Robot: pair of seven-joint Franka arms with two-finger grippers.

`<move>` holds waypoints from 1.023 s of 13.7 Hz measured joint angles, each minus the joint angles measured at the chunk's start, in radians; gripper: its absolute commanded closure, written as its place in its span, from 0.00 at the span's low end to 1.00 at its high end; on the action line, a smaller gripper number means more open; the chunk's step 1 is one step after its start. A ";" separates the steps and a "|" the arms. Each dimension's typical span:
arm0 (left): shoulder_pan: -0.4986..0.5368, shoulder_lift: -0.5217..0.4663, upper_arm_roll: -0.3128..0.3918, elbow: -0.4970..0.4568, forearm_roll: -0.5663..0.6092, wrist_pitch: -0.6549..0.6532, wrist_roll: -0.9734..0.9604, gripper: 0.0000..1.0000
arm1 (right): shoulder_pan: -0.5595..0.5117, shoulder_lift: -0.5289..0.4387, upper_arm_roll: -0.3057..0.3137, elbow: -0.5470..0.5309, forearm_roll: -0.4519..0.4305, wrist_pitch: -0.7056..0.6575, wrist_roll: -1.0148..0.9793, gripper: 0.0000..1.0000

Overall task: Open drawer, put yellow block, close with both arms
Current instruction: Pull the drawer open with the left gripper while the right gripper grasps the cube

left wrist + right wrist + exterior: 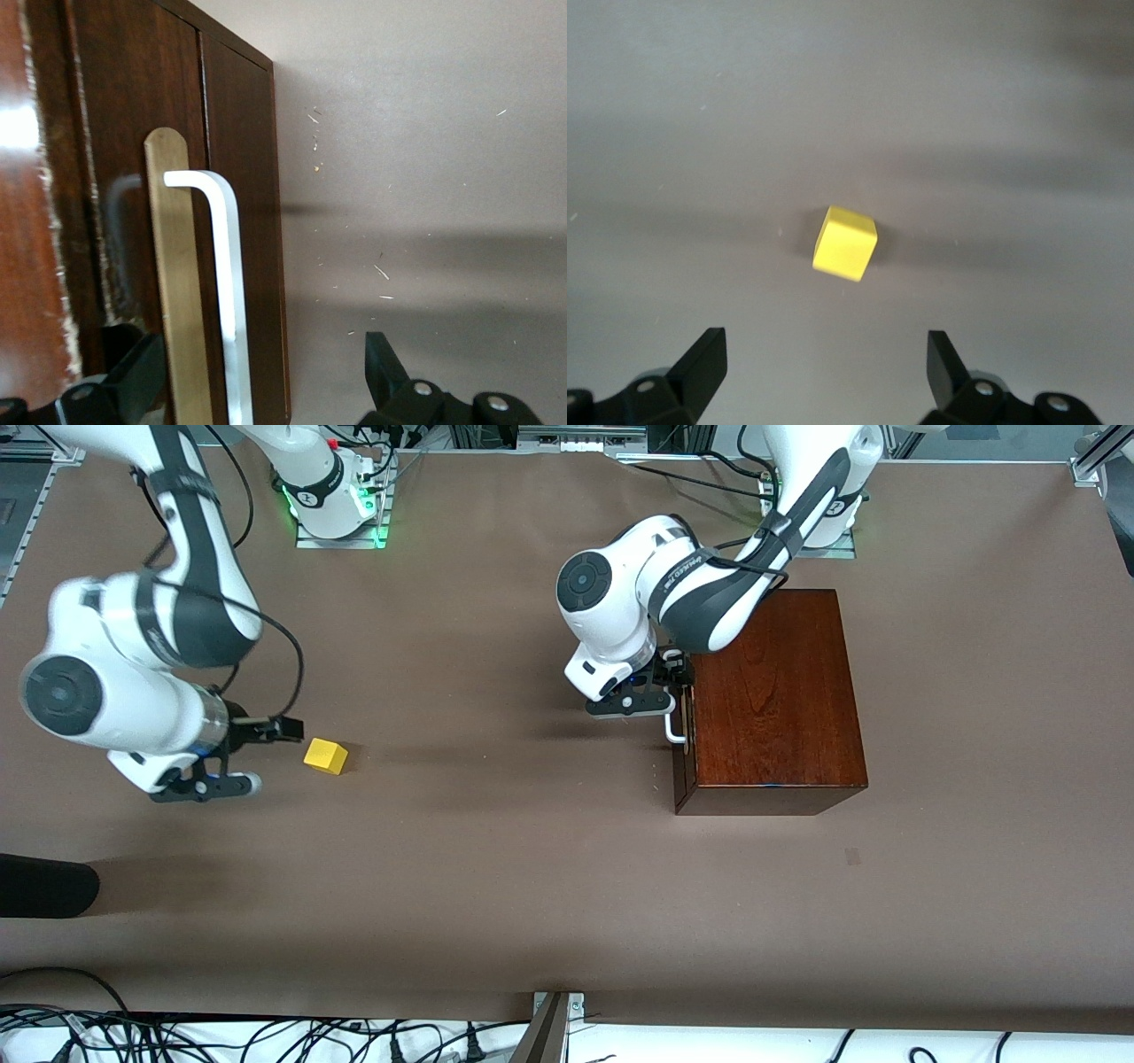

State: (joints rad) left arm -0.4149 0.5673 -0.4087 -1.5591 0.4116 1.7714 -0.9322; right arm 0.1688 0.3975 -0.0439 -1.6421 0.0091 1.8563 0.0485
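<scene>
The yellow block (325,756) lies on the brown table toward the right arm's end. My right gripper (275,757) is open and empty well above it; in the right wrist view the block (845,243) sits ahead of the open gripper (827,354). The dark wooden box (780,691) stands toward the left arm's end, its drawer (682,771) pushed in. My left gripper (671,686) is open at the white bar handle (675,731). In the left wrist view the handle (226,283) runs between the spread fingers of the gripper (257,367), untouched.
A black object (44,886) lies at the table's edge toward the right arm's end. Cables (266,1036) and a metal post (549,1027) run along the table's near edge. Bare brown table (496,850) lies between block and box.
</scene>
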 measured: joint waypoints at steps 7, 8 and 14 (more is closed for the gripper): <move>0.000 0.046 0.003 0.004 0.061 0.024 -0.014 0.00 | -0.002 0.003 -0.001 -0.253 0.002 0.290 0.156 0.00; 0.000 0.049 0.002 0.005 0.061 0.028 -0.019 0.00 | -0.002 0.006 -0.001 -0.289 0.003 0.344 0.162 0.00; -0.012 0.095 0.002 0.006 0.067 0.051 -0.077 0.00 | -0.002 0.064 0.000 -0.370 0.005 0.484 0.190 0.00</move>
State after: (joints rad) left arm -0.4268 0.6622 -0.4064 -1.5530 0.4787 1.8220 -1.0093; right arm 0.1672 0.4616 -0.0436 -2.0119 0.0142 2.3400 0.2389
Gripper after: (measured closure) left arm 0.000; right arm 0.000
